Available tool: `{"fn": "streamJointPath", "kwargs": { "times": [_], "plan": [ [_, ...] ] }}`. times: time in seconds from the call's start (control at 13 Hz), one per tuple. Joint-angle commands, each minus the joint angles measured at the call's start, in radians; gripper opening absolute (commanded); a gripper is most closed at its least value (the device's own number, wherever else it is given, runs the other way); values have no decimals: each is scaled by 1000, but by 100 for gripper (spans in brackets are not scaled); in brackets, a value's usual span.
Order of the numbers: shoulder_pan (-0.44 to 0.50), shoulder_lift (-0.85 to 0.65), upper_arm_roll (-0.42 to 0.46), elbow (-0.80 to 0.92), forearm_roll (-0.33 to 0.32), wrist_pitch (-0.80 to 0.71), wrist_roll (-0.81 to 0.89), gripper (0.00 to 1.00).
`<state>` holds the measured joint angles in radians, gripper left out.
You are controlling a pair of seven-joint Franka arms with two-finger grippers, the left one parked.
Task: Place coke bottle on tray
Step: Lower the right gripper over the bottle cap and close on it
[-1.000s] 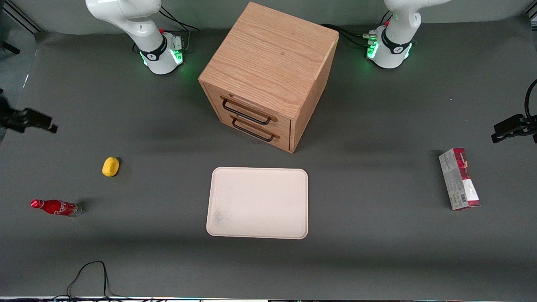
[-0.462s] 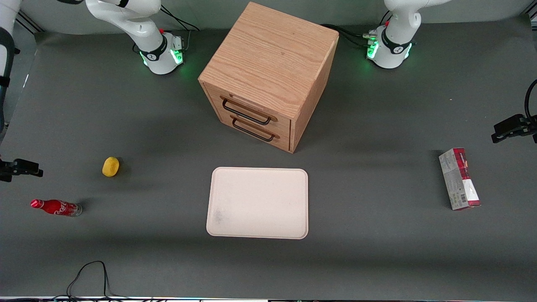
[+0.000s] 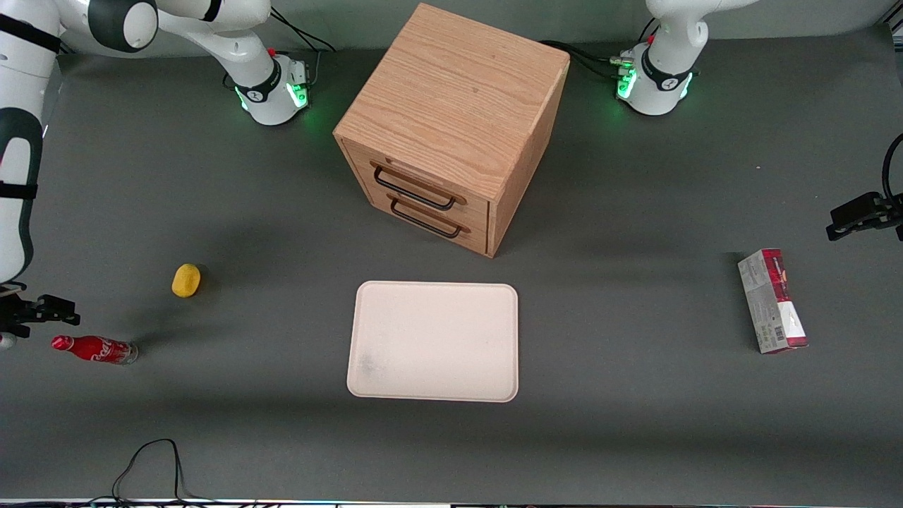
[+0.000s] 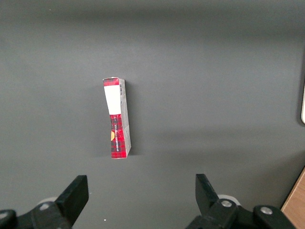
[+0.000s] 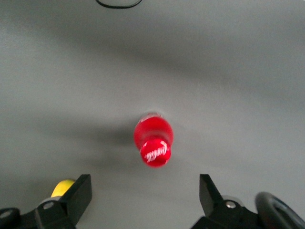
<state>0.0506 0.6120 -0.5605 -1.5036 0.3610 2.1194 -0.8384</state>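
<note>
Nearest the front camera, a loose black cable (image 3: pixel 152 458) loops at about seven o'clock from the tray (image 3: pixel 494 303). It lies clear of any path we expect, so we count it as little risk.

Next come the tray and the coke bottle (image 3: pixel 95 349), about equally near. The bottle is at nine o'clock from the tray, well apart from it, toward the working arm's end of the table. In the right wrist view we look down on its cap (image 5: pixel 155 153), so we judge that the bottle stands upright. It is not yet gripped.

The gripper (image 3: pixel 49 309) hangs just above the bottle, slightly toward eleven o'clock of it. Its fingers (image 5: pixel 78 191) are spread wide with nothing between them. The main danger lies here. The bottle is slim and tall, and it does not sit squarely between the fingers. If we come straight down, one finger could clip the cap and topple it. A fallen bottle would roll across the table. A grip taken high on the narrowing neck could also slip during the carry.

A little farther off, a small yellow object (image 3: pixel 186 280) sits at one o'clock from the bottle. A rolling bottle, or a sweeping finger, might knock it.

The red-and-grey carton (image 3: pixel 772 302) lies at three o'clock from the tray, well apart.

Farthest, the wooden cabinet (image 3: pixel 451 127) stands at twelve o'clock from the tray. Overshooting the tray could bump its drawer fronts, and releasing the bottle on the tray while it is tilted could tip it over.
</note>
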Motion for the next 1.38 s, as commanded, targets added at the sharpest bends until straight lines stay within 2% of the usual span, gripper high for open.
{"fn": "streamJointPath", "kwargs": {
  "times": [0.0,0.23,0.38,0.46,0.54,0.62,0.69,0.92,1.15,1.31],
  "plan": [
    [-5,63,-12,58,74,27,-64,100],
    [-12,109,-13,86,136,27,-94,100],
    [-17,120,-13,88,148,28,-108,100],
    [-17,120,-13,88,148,27,-110,95],
    [-18,120,-13,86,148,25,-111,84],
    [-18,120,-13,88,148,25,-132,67],
    [-18,126,-13,88,148,25,-143,56],
    [-20,126,-13,88,148,19,-143,32],
    [-18,117,-13,109,145,11,-139,13],
    [-12,95,-10,156,138,-68,-110,13]
  ]
}}
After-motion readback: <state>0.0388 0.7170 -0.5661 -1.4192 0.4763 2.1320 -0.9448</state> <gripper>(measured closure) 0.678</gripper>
